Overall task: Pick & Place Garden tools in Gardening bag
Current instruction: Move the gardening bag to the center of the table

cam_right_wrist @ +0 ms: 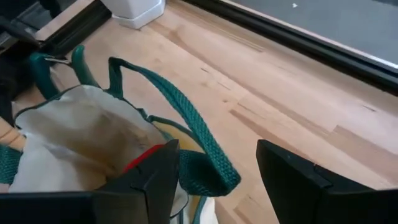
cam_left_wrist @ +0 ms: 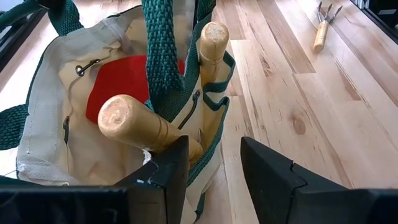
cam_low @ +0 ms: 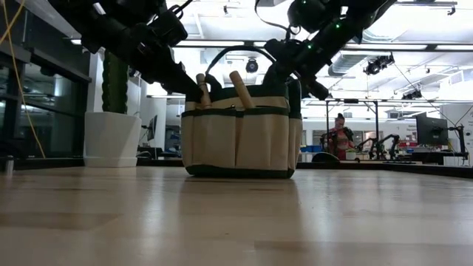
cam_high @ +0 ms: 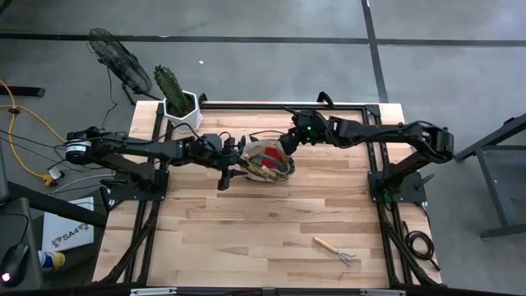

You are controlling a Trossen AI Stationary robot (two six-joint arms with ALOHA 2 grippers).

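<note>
You had both arms crowded over the gardening bag [cam_high: 269,161] near the back middle of the bench [cam_high: 246,222]. Your left gripper [cam_high: 233,167] sat at the bag's left rim, jaws apart and holding nothing, one finger just beside a wooden handle [cam_left_wrist: 140,124] that leaned out over the rim. A second wooden handle [cam_left_wrist: 212,43] stood upright in a side pocket, and a flat red piece [cam_left_wrist: 124,81] lay down inside the bag. Your right gripper [cam_high: 288,148] hung over the bag's far right edge, jaws spread wide and empty, with a green loop handle [cam_right_wrist: 186,124] arcing between and beneath them. From bench level, the bag stood upright with both wooden handles poking above its rim. The rake [cam_high: 335,249] lay alone toward the front right of the bench, well apart from the bag. The potted cactus [cam_high: 174,97] stood at the back left corner.
</note>
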